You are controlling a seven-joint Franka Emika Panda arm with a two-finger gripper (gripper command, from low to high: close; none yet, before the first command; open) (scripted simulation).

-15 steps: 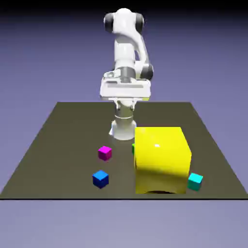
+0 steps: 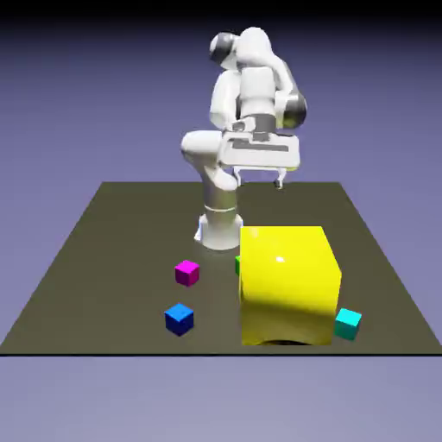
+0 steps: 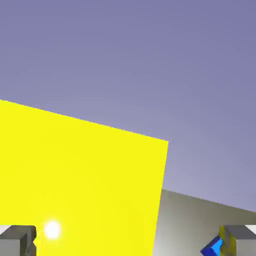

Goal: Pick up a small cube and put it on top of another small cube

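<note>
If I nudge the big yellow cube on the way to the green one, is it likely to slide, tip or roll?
The big yellow cube would probably slide rather than roll, given its broad flat faces. Tipping seems unlikely, as it looks about as wide as tall. It dwarfs the magenta cube, so it may resist a light nudge, though its weight can't be seen.

A simulated robot scene is shown, with a rendered arm [image 2: 259,95] set on a dark table [image 2: 112,259] before a plain blue-violet backdrop [image 2: 78,104]
</note>
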